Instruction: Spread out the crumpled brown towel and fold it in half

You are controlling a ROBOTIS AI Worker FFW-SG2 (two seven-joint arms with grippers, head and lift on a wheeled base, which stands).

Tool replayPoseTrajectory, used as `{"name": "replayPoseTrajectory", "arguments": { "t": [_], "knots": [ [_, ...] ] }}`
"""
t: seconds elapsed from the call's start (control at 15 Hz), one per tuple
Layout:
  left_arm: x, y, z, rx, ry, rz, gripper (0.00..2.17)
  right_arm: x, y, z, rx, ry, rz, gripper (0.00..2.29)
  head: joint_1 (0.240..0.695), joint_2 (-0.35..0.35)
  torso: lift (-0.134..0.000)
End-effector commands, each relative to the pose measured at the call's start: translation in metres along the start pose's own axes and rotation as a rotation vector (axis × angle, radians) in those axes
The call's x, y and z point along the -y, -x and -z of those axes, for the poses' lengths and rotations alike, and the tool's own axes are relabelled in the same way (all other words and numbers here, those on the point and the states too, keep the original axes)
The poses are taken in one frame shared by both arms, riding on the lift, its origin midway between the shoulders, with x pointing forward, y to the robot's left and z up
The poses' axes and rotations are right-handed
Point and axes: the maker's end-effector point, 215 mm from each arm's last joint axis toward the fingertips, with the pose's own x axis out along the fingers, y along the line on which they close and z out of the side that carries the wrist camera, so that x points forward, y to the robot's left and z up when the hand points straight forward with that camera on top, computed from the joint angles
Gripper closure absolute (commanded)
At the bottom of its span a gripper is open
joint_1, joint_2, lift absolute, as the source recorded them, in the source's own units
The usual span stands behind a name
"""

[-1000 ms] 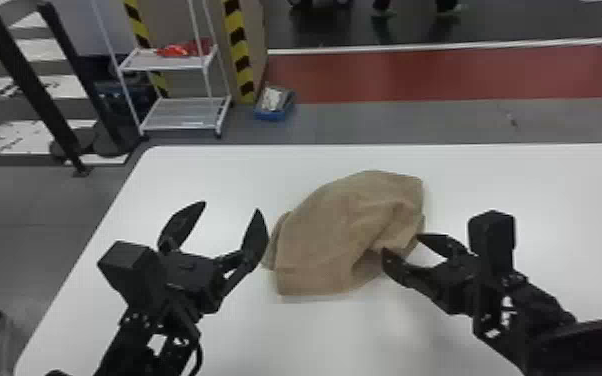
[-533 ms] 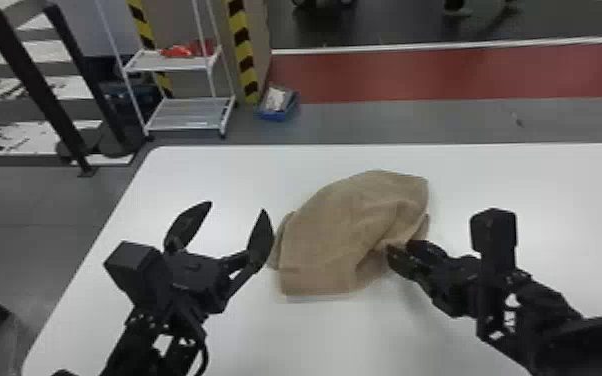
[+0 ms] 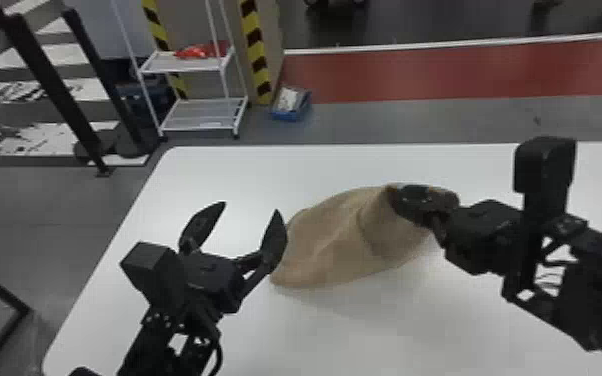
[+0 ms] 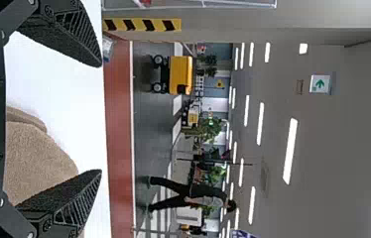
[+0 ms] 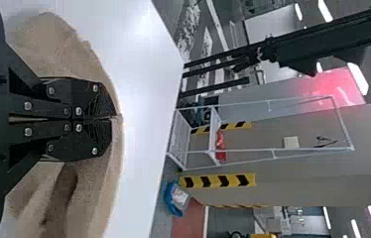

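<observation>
Since one grip seems enough to start unfolding, I have my left hand (image 3: 251, 206) hanging open beside the brown towel (image 3: 330, 245); its coarse, rounded folds slope up from the smooth tabletop (image 3: 365, 330) to my right hand (image 5: 117, 117), closed on the far edge, probably for spreading.

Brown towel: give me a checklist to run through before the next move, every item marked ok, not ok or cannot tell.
1. Right hand shut on the towel: ok, fabric runs up to its closed fingertips.
2. Left hand open for a grip: ok, fingers wide apart.
3. Left hand holding the towel: not ok, nothing is between its fingers.
4. Towel spread flat: not ok, it is bunched and drawn up at the right hand.
5. Underside free of tucked folds: cannot tell, it is hidden.
</observation>
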Motion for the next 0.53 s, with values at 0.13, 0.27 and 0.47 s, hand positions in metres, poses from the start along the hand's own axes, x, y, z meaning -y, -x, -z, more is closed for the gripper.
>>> {"name": "replayPoseTrajectory", "arguments": {
  "t": [0.13, 0.27, 0.47],
  "knots": [
    [-0.005, 0.001, -0.003, 0.01, 0.006, -0.007, 0.14, 0.002, 0.006, -0.117, 0.15, 0.059, 0.033, 1.96, 0.695, 0.185, -0.123],
    [-0.008, 0.003, -0.003, 0.013, 0.004, -0.013, 0.14, 0.017, 0.015, -0.156, 0.218, 0.054, 0.063, 1.96, 0.673, 0.177, -0.123],
    [-0.012, 0.004, 0.0, 0.008, 0.003, -0.018, 0.14, 0.034, 0.051, -0.2, 0.419, -0.008, 0.051, 1.96, 0.627, 0.157, -0.123]
  ]
}}
